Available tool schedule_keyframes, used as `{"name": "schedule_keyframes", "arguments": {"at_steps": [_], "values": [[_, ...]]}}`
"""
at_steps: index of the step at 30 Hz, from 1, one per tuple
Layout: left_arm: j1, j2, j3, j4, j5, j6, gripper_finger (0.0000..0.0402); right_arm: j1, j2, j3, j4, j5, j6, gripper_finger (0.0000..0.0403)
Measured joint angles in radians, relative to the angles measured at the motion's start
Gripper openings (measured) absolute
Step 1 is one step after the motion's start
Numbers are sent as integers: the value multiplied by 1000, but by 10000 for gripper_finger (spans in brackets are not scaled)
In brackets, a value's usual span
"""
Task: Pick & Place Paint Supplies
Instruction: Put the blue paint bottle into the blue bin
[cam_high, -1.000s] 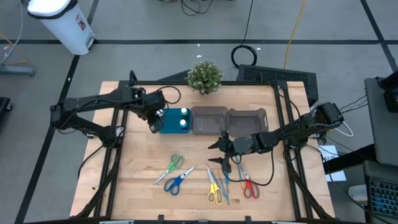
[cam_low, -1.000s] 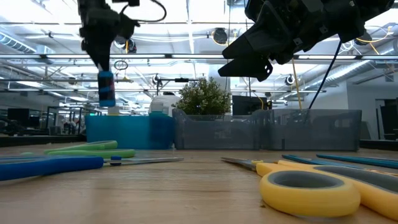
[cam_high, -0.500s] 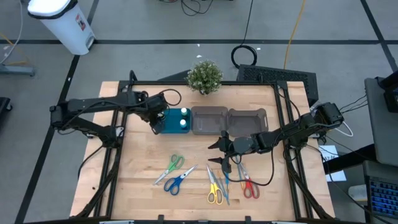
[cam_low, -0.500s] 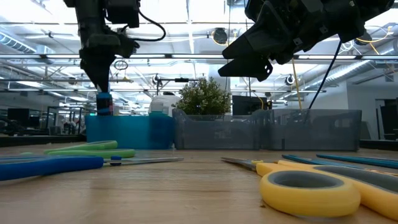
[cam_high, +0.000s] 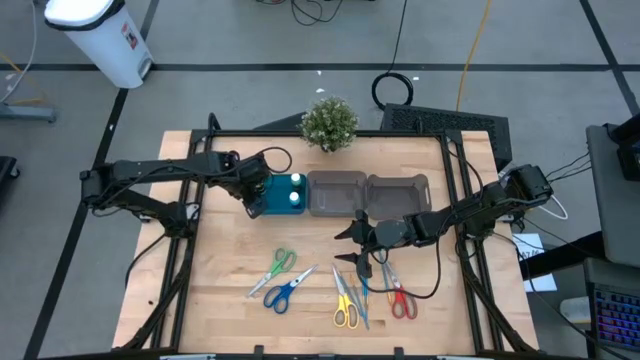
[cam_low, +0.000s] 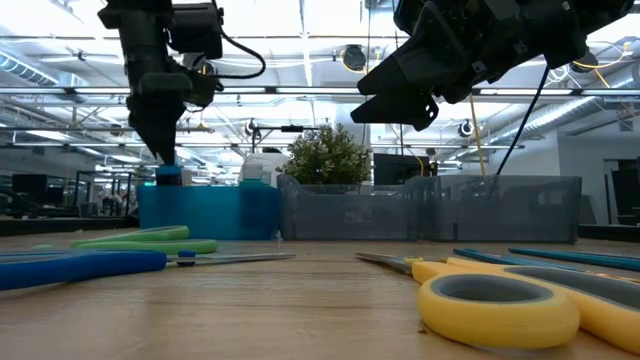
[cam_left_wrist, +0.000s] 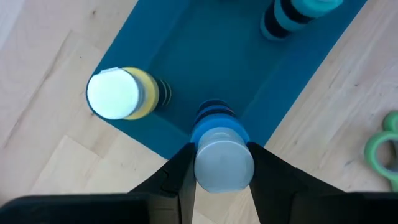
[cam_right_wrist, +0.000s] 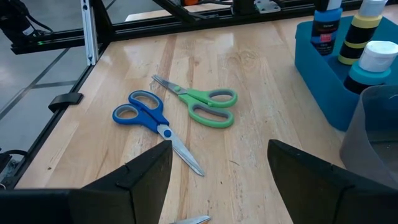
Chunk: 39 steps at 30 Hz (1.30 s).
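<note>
A teal tray (cam_high: 283, 193) stands at the table's far left centre, with a yellow bottle (cam_left_wrist: 118, 93) and a teal bottle (cam_left_wrist: 292, 12) upright in it. My left gripper (cam_high: 257, 192) is above the tray's left end, shut on a blue white-capped bottle (cam_left_wrist: 221, 140). My right gripper (cam_high: 352, 243) hangs open in mid-table, above the table, with nothing between its fingers. Green scissors (cam_high: 281, 262) and blue scissors (cam_high: 285, 290) lie flat left of it. Yellow scissors (cam_high: 345, 305), red scissors (cam_high: 400, 300) and thin blue sticks (cam_high: 362, 298) lie near the front edge. My left gripper pinches the blue bottle's white cap (cam_left_wrist: 202, 168) between its two fingers, one on each side. The fingers come steeply from above. The bottle stays upright below them, its lower part behind the tray's wall (cam_low: 200, 212); whether it stands on the tray's floor I cannot tell.
Two grey translucent bins (cam_high: 335, 193) (cam_high: 400, 195) stand right of the tray. A small potted plant (cam_high: 328, 122) sits at the far edge. Bare wood lies left of the scissors and along the table's right side.
My left gripper has gone down toward the teal tray with the blue bottle still in its hold. The bottle, a second ago hanging clear above the tray's rim, now has its lower part sunk inside the tray and remains upright.
</note>
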Motion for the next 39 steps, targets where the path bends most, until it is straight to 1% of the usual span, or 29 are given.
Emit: {"name": "schedule_keyframes", "arguments": {"at_steps": [7,14,21,24,33,39], "values": [[0,17,-10,13,0,0,121,0,0,0,0,0,0,254],[-1,64,-10,16,0,0,123,0,0,0,0,0,0,254],[-1,92,-6,24,-1,-2,164,0,0,0,0,0,0,254],[-1,90,-7,24,-1,-6,172,0,0,0,0,0,0,254],[-2,84,-9,18,0,-3,167,0,0,0,0,0,0,254],[-2,84,-8,18,0,-4,172,0,0,0,0,0,0,254]]}}
